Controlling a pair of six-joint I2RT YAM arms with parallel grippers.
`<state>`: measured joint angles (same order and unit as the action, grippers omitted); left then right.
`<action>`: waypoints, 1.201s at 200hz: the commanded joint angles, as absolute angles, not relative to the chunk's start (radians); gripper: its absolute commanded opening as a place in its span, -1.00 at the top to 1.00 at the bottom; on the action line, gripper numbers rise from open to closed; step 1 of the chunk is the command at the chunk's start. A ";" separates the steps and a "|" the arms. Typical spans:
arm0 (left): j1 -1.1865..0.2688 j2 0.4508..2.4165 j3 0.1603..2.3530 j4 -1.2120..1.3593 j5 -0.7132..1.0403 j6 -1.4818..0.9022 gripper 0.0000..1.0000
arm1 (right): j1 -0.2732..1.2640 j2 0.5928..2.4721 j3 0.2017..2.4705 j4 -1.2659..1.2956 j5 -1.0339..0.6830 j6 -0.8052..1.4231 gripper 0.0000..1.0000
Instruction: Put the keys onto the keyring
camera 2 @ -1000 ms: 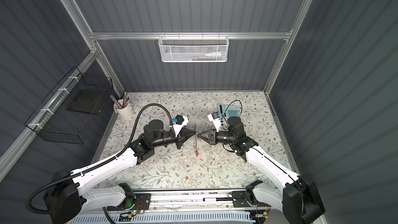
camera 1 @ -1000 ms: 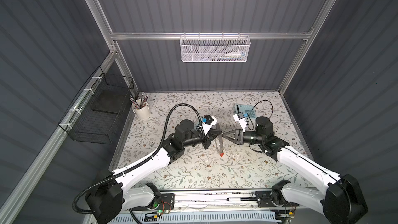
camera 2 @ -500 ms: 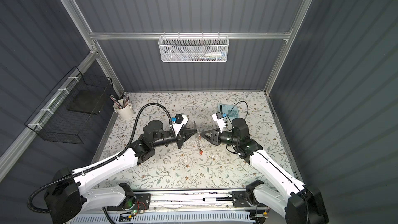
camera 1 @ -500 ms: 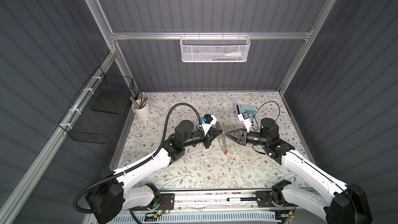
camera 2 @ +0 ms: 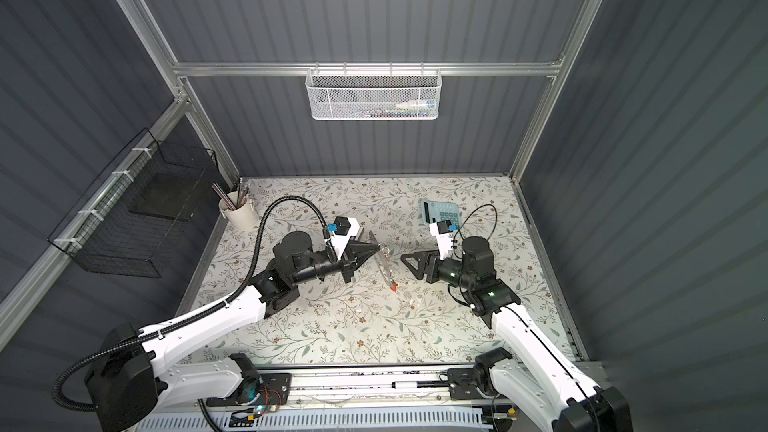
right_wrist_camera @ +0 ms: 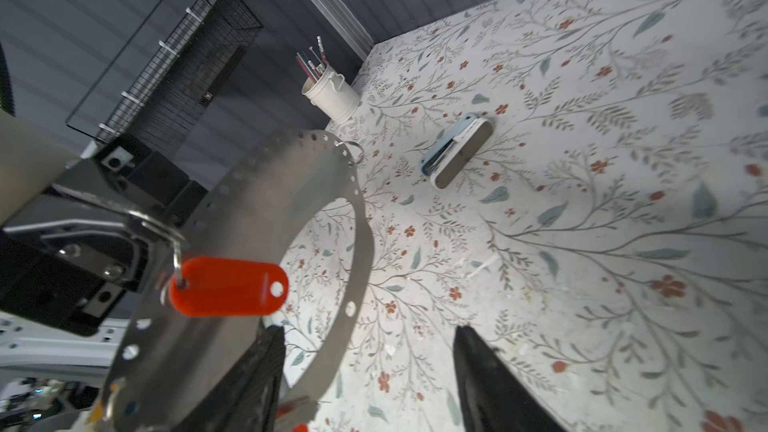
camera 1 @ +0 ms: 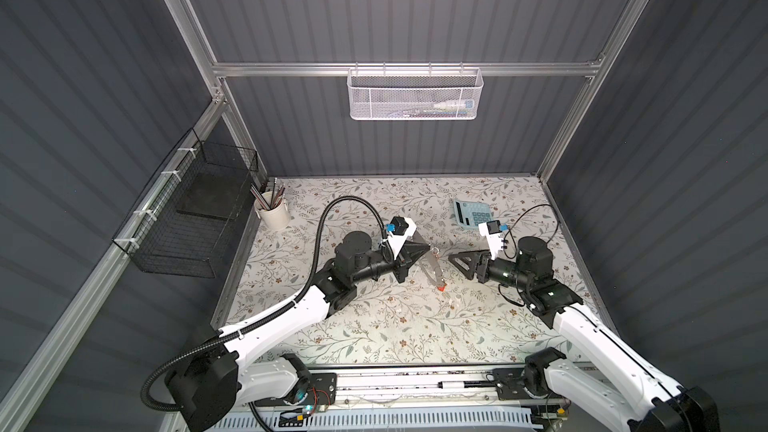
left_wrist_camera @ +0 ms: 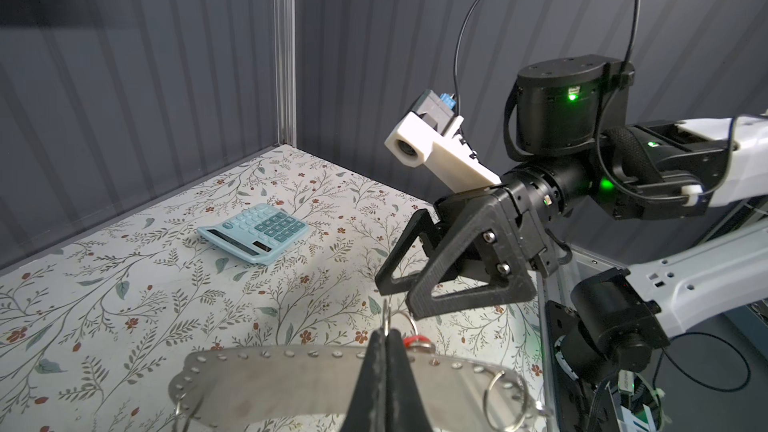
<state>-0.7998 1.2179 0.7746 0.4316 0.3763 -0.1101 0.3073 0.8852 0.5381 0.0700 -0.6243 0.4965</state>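
Note:
My left gripper (camera 1: 428,248) (camera 2: 379,247) (left_wrist_camera: 385,336) is shut on the rim of the keyring (camera 1: 432,268) (camera 2: 383,264) (left_wrist_camera: 291,384) (right_wrist_camera: 270,201), a thin gray plate with small holes, and holds it tilted above the table. One red-orange key (right_wrist_camera: 228,286) (left_wrist_camera: 413,340) hangs from a small metal ring on the rim beside those jaws. Another red piece (camera 1: 441,285) (camera 2: 393,285) shows at the plate's low end. My right gripper (camera 1: 453,258) (camera 2: 405,258) (left_wrist_camera: 397,295) (right_wrist_camera: 368,332) stands open and empty, just right of the plate.
A pale blue calculator (camera 1: 471,213) (camera 2: 441,211) (left_wrist_camera: 255,232) lies at the back right. A pale blue stapler (right_wrist_camera: 457,151) lies on the floral table. A white pen cup (camera 1: 272,211) (right_wrist_camera: 332,95) stands at the back left. A black wire basket (camera 1: 187,218) hangs on the left wall.
My right gripper has opened and drawn back to the right, away from the keyring. The left gripper has kept its hold on the plate in place.

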 commanded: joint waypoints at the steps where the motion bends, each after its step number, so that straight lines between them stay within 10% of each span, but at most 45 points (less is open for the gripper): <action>1: -0.805 1.207 0.781 0.474 0.344 -0.120 1.00 | 0.278 0.856 0.523 0.023 -0.563 0.451 -0.47; 73: -0.801 1.215 0.806 0.462 0.357 -0.148 1.00 | 0.204 0.694 0.480 0.011 -0.469 0.428 -0.97; 128: -0.795 1.235 0.811 0.530 0.423 -0.207 1.00 | 0.204 0.699 0.496 0.233 -0.512 0.521 -0.98; 240: -0.721 1.400 0.866 0.831 0.570 -0.456 1.00 | 0.217 0.887 0.570 0.621 -0.939 0.687 -0.40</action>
